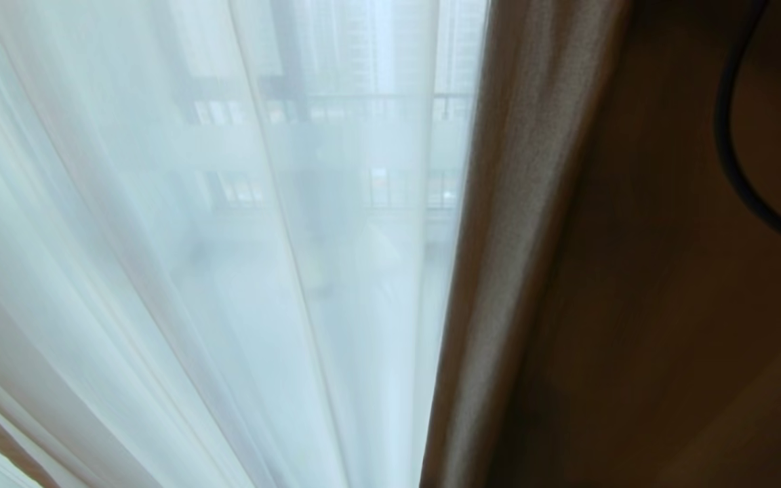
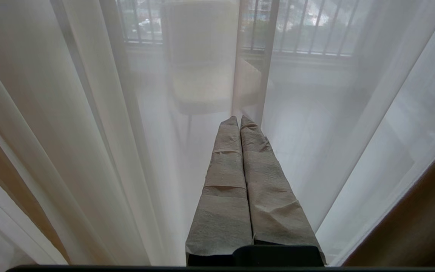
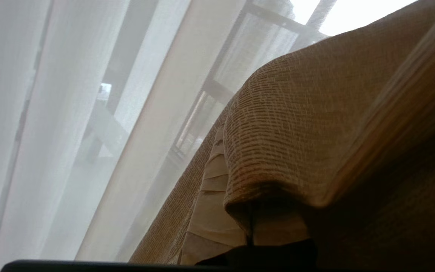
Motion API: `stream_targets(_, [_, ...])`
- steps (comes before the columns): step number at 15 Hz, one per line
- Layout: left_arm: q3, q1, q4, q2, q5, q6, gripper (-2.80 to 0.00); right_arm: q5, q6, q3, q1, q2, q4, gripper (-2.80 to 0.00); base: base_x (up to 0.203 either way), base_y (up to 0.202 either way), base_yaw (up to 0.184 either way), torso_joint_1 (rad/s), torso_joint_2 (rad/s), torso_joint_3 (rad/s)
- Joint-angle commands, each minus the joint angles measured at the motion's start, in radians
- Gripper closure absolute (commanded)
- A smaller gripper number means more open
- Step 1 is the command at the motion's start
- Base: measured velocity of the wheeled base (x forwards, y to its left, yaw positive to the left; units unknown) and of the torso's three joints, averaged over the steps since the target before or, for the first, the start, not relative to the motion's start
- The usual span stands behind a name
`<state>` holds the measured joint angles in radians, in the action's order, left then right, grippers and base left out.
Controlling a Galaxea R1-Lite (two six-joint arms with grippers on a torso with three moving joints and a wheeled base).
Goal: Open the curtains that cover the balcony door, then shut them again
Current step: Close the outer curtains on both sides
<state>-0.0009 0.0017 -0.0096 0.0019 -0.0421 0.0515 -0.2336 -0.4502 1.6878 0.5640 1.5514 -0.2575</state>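
Across the head view hang the curtains: see-through white sheers (image 1: 194, 271) on the left, thick beige-grey woven drape (image 1: 512, 237) on the right, hemmed edge upright. Left gripper (image 2: 239, 120) points at the sheers, taped jaws pressed together, nothing held. Right gripper (image 3: 251, 223) sits under a drape fold, jaws closed; a grip can't be confirmed.

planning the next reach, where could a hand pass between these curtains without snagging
Free: the sheer-only stretch, bordered by the thick curtain's hemmed edge; the left gripper, shut, points at it. Crowded: the thick fabric draped over the right gripper's fingers, and the bunched sheer folds to the left.
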Motion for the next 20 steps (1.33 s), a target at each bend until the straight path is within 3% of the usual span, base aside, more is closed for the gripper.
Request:
stream_targets(1, [0.001,0.0,0.0,0.0,-0.001,0.001,0.0,0.019,-0.002,0.05,-0.069,-0.052,0.014,0.0,0.0,0.0,0.0,0.0,0.0,0.0])
stream_targets(5, [0.001,0.0,0.0,0.0,-0.001,0.001,0.0,0.037,0.058,0.094,-0.18,-0.145,0.057,0.0,0.0,0.0,0.0,0.0,0.0,0.0])
stream_targets(13, [0.001,0.001,0.0,0.0,-0.001,0.001,0.0,0.036,0.061,0.05,-0.207,-0.243,0.085,0.0,0.0,0.0,0.0,0.0,0.0,0.0])
stream_targets(14, [0.001,0.001,0.0,0.0,-0.001,0.001,0.0,0.036,0.061,0.032,-0.207,-0.254,0.093,-2.8,0.0,0.0,0.0,0.0,0.0,0.0])
stream_targets(17, [-0.001,0.001,0.0,0.0,-0.001,0.001,0.0,0.035,0.065,-0.022,-0.206,-0.294,0.092,-2.8,0.0,0.0,0.0,0.0,0.0,0.0])
stream_targets(20, [0.001,0.001,-0.001,0.0,-0.001,0.001,0.0,0.037,0.078,-0.166,-0.206,-0.375,0.087,-2.8,0.0,0.0,0.0,0.0,0.0,0.0])
